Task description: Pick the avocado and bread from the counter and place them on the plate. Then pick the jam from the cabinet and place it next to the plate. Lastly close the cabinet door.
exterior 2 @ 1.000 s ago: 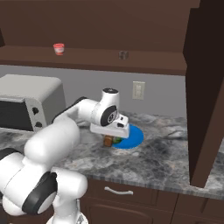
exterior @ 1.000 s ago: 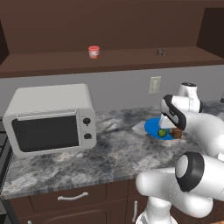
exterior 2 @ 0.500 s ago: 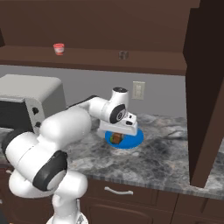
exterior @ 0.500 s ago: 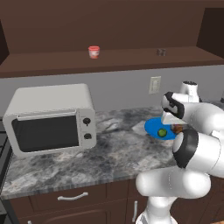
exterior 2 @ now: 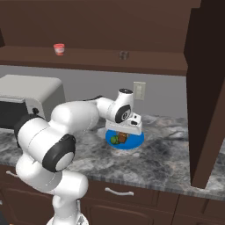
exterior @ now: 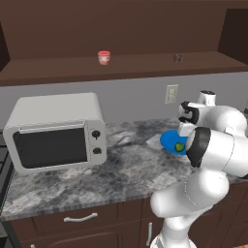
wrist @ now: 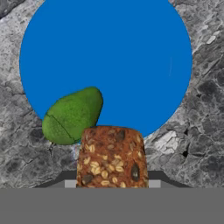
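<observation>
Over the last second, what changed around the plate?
The arm swung, carrying the gripper with the bread in its jaws farther over the plate; the grip stayed shut on the loaf. The avocado kept its place at the plate's edge. The jam on the cabinet shelf, the microwave and the open cabinet door did not move.

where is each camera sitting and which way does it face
Left base view: behind the arm's left, facing the marbled grey counter; white arm lower right.
Right base view: behind its right; arm lower left.
Hand view: looks down along the shut end effector holding the brown seeded bread.
Shared: flat round blue plate, small green avocado.
</observation>
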{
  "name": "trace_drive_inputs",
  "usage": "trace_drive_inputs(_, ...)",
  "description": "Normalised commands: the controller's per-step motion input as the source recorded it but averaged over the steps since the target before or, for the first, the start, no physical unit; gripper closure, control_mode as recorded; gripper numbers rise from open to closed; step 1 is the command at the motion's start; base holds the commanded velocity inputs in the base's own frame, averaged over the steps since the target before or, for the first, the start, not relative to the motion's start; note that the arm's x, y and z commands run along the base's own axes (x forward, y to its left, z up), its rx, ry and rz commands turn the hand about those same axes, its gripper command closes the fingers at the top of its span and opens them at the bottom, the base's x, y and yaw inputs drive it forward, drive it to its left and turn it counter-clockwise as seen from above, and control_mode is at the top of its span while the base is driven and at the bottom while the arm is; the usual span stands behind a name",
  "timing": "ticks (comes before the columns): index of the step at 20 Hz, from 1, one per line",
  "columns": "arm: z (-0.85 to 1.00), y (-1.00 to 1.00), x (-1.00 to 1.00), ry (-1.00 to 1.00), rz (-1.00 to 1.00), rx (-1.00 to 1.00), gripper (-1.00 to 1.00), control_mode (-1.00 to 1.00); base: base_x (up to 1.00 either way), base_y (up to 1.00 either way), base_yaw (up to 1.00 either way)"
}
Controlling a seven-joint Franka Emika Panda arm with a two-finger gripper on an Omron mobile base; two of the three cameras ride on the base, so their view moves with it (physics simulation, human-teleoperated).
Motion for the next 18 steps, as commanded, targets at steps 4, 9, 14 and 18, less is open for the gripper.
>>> trace_drive_inputs(4,-0.11,-0.13,0.3,0.0,0.0,0.0,1.0,-1.0,0.0,0.0,0.0)
trace_drive_inputs(9,-0.18,-0.1,0.28,0.0,0.0,0.0,1.0,-1.0,0.0,0.0,0.0)
trace_drive_inputs(14,-0.24,-0.06,0.23,0.0,0.0,0.0,1.0,-1.0,0.0,0.0,0.0)
trace_drive_inputs(18,-0.18,-0.03,0.18,0.0,0.0,0.0,1.0,-1.0,0.0,0.0,0.0)
